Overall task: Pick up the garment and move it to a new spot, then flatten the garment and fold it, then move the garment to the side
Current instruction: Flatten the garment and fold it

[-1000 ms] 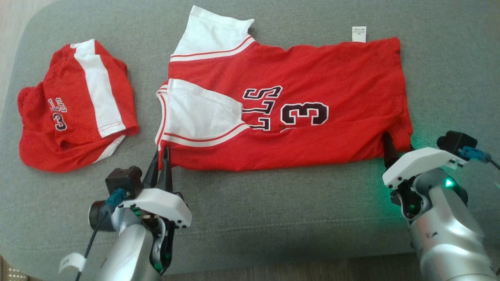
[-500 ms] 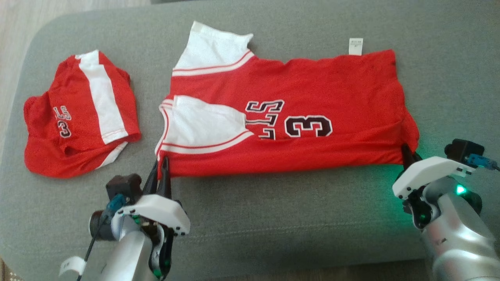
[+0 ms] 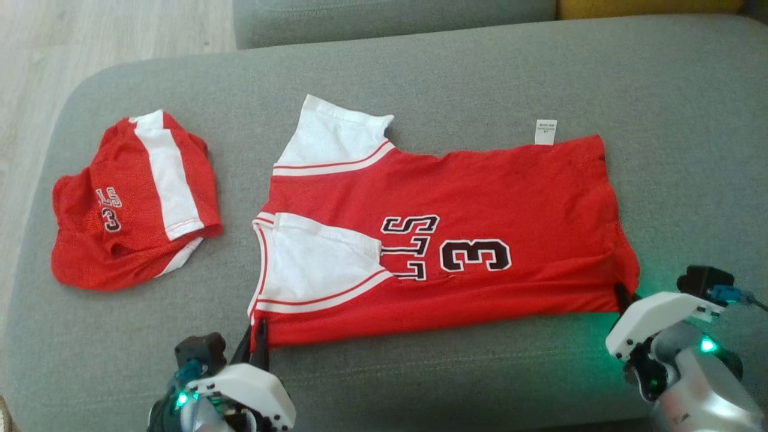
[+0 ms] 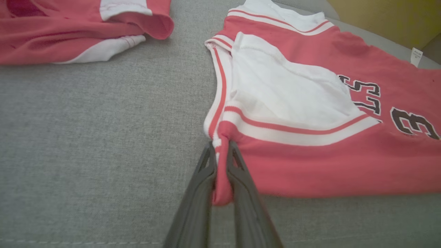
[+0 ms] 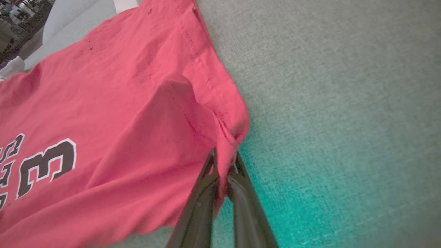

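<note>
The garment (image 3: 456, 198) is a red jersey with white sleeves and a black number 3, lying sideways on the grey cushion with its near long edge folded over. My left gripper (image 3: 259, 336) is shut on the near corner at the collar end (image 4: 220, 151). At the hem end, my right gripper (image 3: 623, 295) is shut on the near corner, where the cloth bunches between the fingers (image 5: 225, 162). The jersey (image 5: 113, 113) rises slightly toward that pinched corner.
A second red and white garment (image 3: 132, 204), crumpled, lies to the left on the cushion (image 3: 420, 372). Wooden floor (image 3: 90, 42) shows at the upper left, another cushion's edge (image 3: 390, 18) at the top. Bare grey fabric runs along the near edge.
The right gripper has shut on the hem corner. The head view has shifted, so everything sits lower in the picture; both grippers hold the near edge, which sits nearer me on the cushion.
</note>
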Available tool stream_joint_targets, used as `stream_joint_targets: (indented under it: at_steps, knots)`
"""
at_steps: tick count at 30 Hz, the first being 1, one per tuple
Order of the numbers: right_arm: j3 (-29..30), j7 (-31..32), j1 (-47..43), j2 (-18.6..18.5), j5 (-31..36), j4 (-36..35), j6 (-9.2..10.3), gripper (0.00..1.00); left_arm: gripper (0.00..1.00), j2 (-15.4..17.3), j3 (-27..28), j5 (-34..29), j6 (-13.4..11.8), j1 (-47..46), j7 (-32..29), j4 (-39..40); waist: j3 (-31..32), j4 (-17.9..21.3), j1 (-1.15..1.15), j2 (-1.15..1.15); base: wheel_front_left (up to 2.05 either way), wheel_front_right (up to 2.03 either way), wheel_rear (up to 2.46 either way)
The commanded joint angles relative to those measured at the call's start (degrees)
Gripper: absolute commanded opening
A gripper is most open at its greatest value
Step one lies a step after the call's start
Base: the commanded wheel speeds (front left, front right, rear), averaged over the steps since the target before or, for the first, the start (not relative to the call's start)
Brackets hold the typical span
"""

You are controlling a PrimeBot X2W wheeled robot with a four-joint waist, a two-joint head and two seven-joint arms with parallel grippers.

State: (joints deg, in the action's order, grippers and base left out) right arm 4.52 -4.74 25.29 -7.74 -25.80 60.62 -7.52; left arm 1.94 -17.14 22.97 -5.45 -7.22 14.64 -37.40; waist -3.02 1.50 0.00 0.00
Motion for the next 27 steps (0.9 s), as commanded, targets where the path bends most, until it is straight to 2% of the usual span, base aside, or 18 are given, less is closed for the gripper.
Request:
stream_joint_targets:
  at_steps: [1,10,11,12,13,14,15,16,17,18,22,27]
  knots:
    - [-0.74,0.33,-0.32,-1.36,0.63,-1.97,0.03,0.00,0.00,0.94,1.63,0.72,0.31,-0.81,0.36,0.94,0.40,-0.08,0.00,0.00,0.00,0.00,0.00]
    - [1.22,3.06,-3.79,-0.89,2.63,-6.69,0.03,0.00,0.00,0.94,-1.02,1.75,0.45,-0.27,0.36,0.27,0.87,0.00,0.00,0.00,0.00,0.00,0.00]
    - [1.49,3.43,-4.12,-0.83,2.95,-7.30,0.03,0.00,0.07,0.94,-1.21,1.80,0.37,-0.25,0.36,0.21,0.90,0.02,0.00,0.00,0.00,0.00,0.00]
    - [1.49,3.43,-4.12,-0.83,2.95,-7.30,0.03,0.00,0.07,0.94,-1.21,1.80,0.37,-0.25,0.36,0.21,0.90,0.02,0.00,0.00,0.00,0.00,0.00]
    - [1.93,3.52,-4.35,-0.82,3.33,-8.00,0.03,0.14,0.25,0.94,-1.33,1.85,0.30,-0.26,0.36,0.14,0.93,0.05,0.00,0.00,0.00,0.00,0.00]
    - [2.40,3.51,-4.55,-0.71,3.69,-8.78,0.03,0.80,0.42,0.94,-1.53,2.04,0.33,-0.23,0.36,-0.24,0.97,0.07,0.00,0.00,0.00,0.00,0.00]
    - [2.77,3.55,-4.77,-0.56,4.10,-9.59,0.03,1.00,0.60,0.94,-1.92,2.34,0.57,-0.29,0.36,-0.88,1.04,0.10,0.00,0.00,0.00,0.00,0.00]
    - [3.14,3.57,-5.03,-0.42,4.54,-10.47,0.03,1.00,0.80,0.94,-2.05,2.52,0.62,-0.54,0.36,-1.04,1.11,0.11,0.00,0.00,0.00,0.00,0.00]
    - [3.57,3.66,-5.29,-0.24,4.91,-11.40,0.03,1.00,0.94,0.94,-1.81,2.55,0.37,-0.85,0.36,-0.68,1.07,0.11,0.00,0.00,0.00,0.00,0.00]
    - [3.95,3.88,-5.57,-0.01,5.21,-12.38,0.03,1.00,1.00,0.94,-1.48,2.49,0.13,-1.10,0.36,-0.11,0.99,0.08,0.00,0.00,0.00,0.00,0.00]
    - [4.77,3.95,-6.84,0.68,6.56,-17.95,0.03,1.00,1.00,0.94,1.16,1.04,-0.63,-1.93,0.36,5.59,0.40,-0.19,0.00,0.00,0.00,0.00,0.00]
    - [2.58,1.27,-8.20,1.24,8.39,-28.37,0.03,1.00,1.00,0.94,5.52,-1.28,-0.42,-2.01,0.36,17.72,-0.22,-0.31,0.00,0.00,0.00,0.00,0.00]
